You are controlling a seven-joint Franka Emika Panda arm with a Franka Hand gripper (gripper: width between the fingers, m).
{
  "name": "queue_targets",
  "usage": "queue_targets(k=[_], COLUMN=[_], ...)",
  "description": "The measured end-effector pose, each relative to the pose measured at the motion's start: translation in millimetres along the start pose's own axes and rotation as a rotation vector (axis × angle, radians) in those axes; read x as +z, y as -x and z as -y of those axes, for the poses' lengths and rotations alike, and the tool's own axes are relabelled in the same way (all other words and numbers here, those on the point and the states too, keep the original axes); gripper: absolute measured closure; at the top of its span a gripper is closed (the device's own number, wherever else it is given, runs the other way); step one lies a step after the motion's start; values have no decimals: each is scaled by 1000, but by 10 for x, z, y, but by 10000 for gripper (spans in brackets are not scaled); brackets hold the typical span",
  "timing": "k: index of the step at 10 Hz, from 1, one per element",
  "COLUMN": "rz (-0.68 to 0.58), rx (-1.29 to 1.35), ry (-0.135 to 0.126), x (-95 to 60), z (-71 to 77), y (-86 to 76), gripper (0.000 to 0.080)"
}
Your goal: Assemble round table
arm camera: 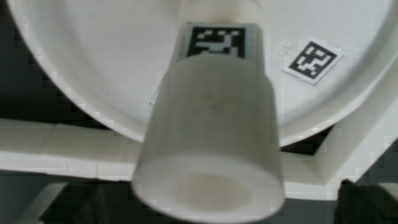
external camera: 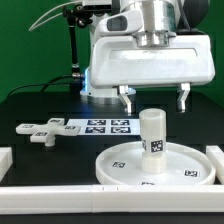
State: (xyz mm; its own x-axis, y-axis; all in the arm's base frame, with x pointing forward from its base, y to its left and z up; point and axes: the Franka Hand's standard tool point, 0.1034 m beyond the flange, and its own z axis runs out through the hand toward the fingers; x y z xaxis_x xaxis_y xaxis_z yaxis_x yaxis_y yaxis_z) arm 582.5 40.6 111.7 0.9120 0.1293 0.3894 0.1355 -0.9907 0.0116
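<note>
The large round disc (external camera: 120,168) lies flat on the table near the front. The short cylindrical leg (external camera: 152,133) stands upright at its centre, with a tag on its side. My gripper (external camera: 153,99) hangs open right above the leg's top, one finger on each side, touching nothing. In the wrist view the leg (arm camera: 217,120) runs up toward the camera over the disc (arm camera: 98,70), and its top end sits between my open gripper (arm camera: 210,205). The cross-shaped base piece (external camera: 40,131) lies flat on the table at the exterior view's left.
The marker board (external camera: 100,125) lies behind the disc, beside the base piece. White border rails run along the front (external camera: 90,196), the exterior view's left (external camera: 5,158) and right (external camera: 215,153). A rail also shows in the wrist view (arm camera: 54,135). The arm's base stands at the back.
</note>
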Motion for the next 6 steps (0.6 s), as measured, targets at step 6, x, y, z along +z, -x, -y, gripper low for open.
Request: queue_targets(k=[6], rz=[100], rx=[-27], ry=[-20], x=[41], z=[-76], y=[74], gripper=[151])
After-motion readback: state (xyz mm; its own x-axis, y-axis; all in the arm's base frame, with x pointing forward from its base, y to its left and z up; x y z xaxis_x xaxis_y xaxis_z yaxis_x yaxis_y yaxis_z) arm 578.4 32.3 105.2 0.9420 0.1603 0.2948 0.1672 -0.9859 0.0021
